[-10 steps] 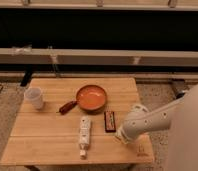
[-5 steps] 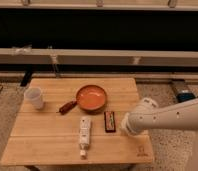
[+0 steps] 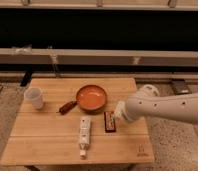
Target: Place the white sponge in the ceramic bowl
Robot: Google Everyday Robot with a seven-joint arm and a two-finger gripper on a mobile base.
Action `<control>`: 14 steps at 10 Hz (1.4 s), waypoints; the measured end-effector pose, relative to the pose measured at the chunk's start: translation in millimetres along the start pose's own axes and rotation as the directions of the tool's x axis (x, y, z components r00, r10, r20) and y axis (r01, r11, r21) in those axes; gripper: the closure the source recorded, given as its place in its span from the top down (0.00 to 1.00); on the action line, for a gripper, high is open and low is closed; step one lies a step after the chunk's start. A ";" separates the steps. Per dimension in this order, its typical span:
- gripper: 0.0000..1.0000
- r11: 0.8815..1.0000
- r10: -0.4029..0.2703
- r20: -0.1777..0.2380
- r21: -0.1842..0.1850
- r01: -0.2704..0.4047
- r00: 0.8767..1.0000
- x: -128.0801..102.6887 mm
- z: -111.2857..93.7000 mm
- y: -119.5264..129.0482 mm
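The ceramic bowl (image 3: 91,96) is a round orange dish near the middle of the wooden table (image 3: 52,145). Its reddish-brown stub handle (image 3: 68,106) points to the front left. My gripper (image 3: 118,113) is at the end of the thick white arm (image 3: 167,107), which reaches in from the right. It is just right of the bowl's front edge, above a dark rectangular object (image 3: 109,121). The white sponge does not show; the arm's end may hide it.
A white cup (image 3: 35,97) stands at the table's left side. A long white bottle-like object (image 3: 84,131) lies in front of the bowl. A dark wall with a pale ledge (image 3: 92,55) runs behind the table.
The arm has swung from the table's front right corner up and left, so its end is now closer to the bowl. The objects on the table have not moved.
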 end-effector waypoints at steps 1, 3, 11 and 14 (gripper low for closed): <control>0.00 0.999 -0.033 0.015 -0.011 0.033 0.999 -21.4 -2.3 13.2; 0.00 0.994 -0.099 0.046 -0.040 0.101 0.994 -63.9 -4.9 41.0; 0.23 0.964 -0.240 0.034 -0.108 0.242 0.970 -168.8 43.3 87.9; 0.53 0.975 -0.206 -0.027 -0.095 0.202 0.978 -184.5 68.8 56.3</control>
